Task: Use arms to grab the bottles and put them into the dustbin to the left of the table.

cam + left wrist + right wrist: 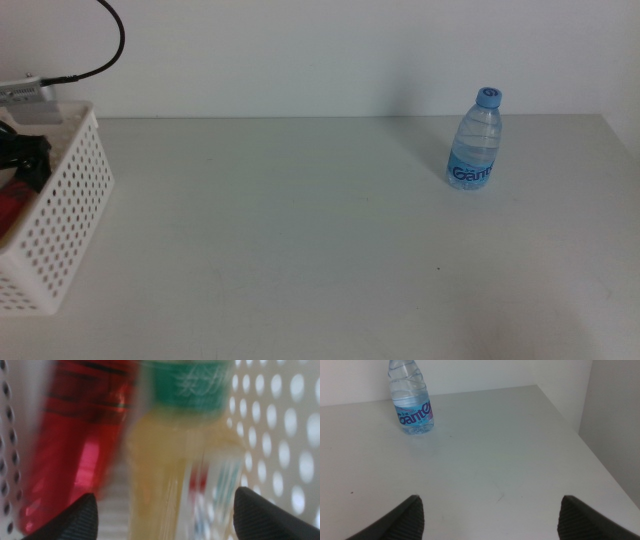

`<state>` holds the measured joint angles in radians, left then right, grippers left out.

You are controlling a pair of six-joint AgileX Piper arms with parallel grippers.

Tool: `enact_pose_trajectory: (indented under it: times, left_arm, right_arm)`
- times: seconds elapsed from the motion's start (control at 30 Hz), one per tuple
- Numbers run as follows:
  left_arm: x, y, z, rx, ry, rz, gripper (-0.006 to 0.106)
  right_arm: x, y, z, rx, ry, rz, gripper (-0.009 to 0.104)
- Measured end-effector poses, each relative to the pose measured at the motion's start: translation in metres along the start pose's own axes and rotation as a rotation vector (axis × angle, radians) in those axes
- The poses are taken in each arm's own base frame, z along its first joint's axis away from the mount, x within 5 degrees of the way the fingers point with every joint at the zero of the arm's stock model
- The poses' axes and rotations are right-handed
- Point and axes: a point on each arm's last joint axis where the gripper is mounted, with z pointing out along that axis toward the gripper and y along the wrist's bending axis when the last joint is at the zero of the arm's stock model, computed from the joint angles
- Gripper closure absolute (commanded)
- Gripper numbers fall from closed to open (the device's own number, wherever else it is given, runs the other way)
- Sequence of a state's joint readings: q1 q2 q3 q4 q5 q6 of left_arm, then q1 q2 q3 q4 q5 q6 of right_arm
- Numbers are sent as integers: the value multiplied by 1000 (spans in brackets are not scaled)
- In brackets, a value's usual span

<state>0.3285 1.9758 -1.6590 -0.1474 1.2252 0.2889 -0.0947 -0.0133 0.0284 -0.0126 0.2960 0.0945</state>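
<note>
White perforated plastic dustbin (60,215) already holds the slim red can (75,435) and yellow tea bottle (170,460), beneath the wide-open, empty left gripper (165,515). The clear blue-capped water bottle (475,140) stands far from the dustbin; the right gripper (490,517) waits wide open.

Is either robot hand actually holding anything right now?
No. The left gripper, open, is inside the dustbin over the yellow tea bottle; the right gripper waits open.

Grey table (300,250) w/ water bottle (476,140), dustbin (60,210).
</note>
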Motion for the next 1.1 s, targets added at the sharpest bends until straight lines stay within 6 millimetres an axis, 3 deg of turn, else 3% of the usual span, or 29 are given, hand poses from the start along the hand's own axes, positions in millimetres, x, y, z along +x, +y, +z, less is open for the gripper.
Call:
enact_pose_trajectory:
  times: [0.2,0.37,0.5,0.7,0.83,1.1]
  left_arm:
    - [-1,-3,-15,-8,-43,-16,7]
    - [8,-27,-62,-64,-143,49,7]
    - [24,-68,-107,-68,-268,148,7]
    - [66,-150,-159,11,-623,421,8]
    - [107,-179,-163,87,-691,522,8]
    - [179,-201,-149,214,-671,640,8]
  right_arm:
    - [0,0,0,0,0,0,2]
    - [0,0,0,0,0,0,2]
    - [0,0,0,0,0,0,2]
    - [0,0,0,0,0,0,2]
    - [0,0,0,0,0,0,2]
    - [0,0,0,0,0,0,2]
